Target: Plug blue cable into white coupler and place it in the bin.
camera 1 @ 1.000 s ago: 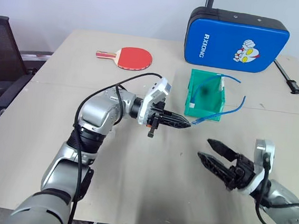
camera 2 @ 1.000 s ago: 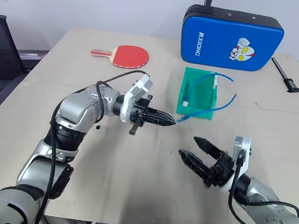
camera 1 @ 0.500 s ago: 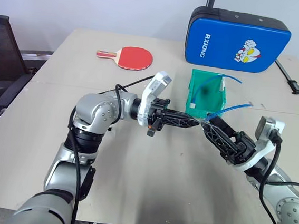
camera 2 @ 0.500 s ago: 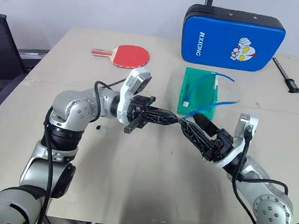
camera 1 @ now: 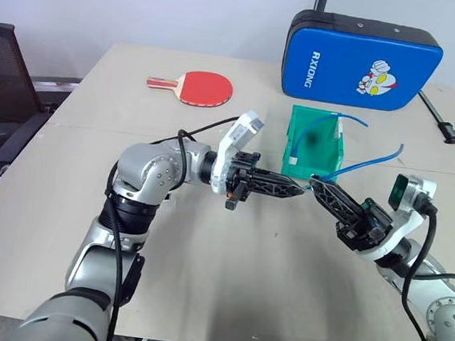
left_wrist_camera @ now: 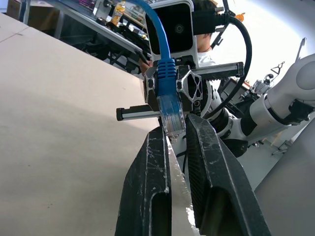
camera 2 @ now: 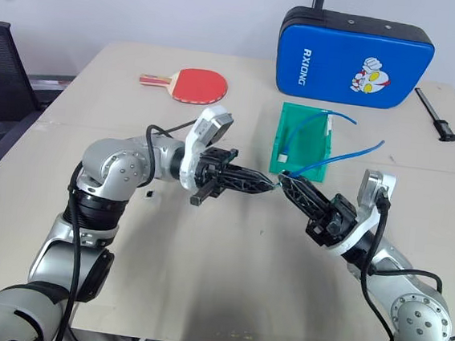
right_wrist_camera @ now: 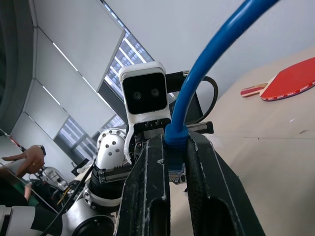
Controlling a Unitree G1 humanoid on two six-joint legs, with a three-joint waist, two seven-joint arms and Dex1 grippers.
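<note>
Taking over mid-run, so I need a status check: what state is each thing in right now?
left gripper: shut, tips at the cable's plug
right gripper: shut on the blue cable
blue cable: plug end held, arching up off the table
bin: upright on the table, another blue cable inside
red paddle: lying flat

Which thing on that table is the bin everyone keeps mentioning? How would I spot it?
Start at the big blue padded case standing at the table's far edge. Just in front of it, nearer the robot, sits the bin, a small see-through green tub with a thin blue cable trailing over its rim. Nothing else on the table is green.
</note>
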